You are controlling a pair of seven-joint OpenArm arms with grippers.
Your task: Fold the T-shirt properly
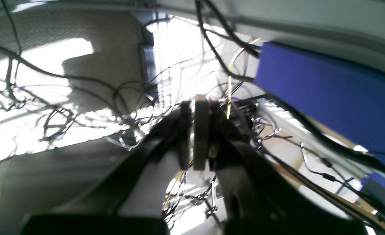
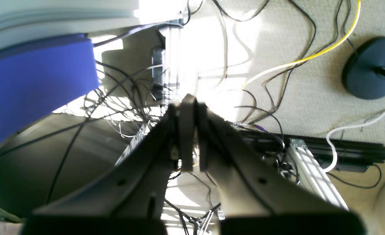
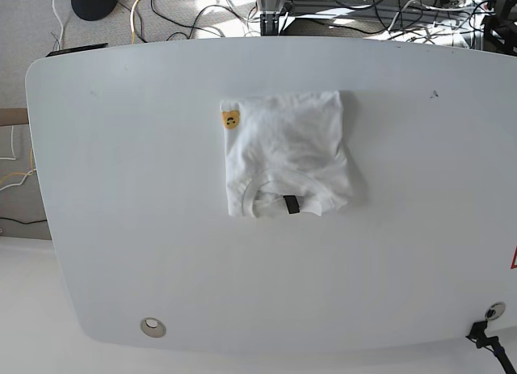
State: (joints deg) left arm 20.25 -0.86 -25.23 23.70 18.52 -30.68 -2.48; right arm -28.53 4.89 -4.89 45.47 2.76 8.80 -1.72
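The white T-shirt (image 3: 287, 152) lies folded into a rough rectangle in the upper middle of the white table (image 3: 121, 188). Its collar with the black neck label (image 3: 291, 204) faces the near edge, and the small yellow patch (image 3: 231, 119) shows at its top left corner. The front print is hidden. Neither arm shows in the base view. My left gripper (image 1: 194, 102) is shut and empty, off the table, pointing at the carpet and cables. My right gripper (image 2: 192, 104) is also shut and empty over the floor.
Many loose cables (image 1: 62, 114) lie on the carpet. A blue panel (image 1: 326, 91) shows in the left wrist view and also in the right wrist view (image 2: 32, 98). A black round stand base (image 2: 368, 71) sits on the floor. A metal grommet (image 3: 152, 327) is near the table's front edge.
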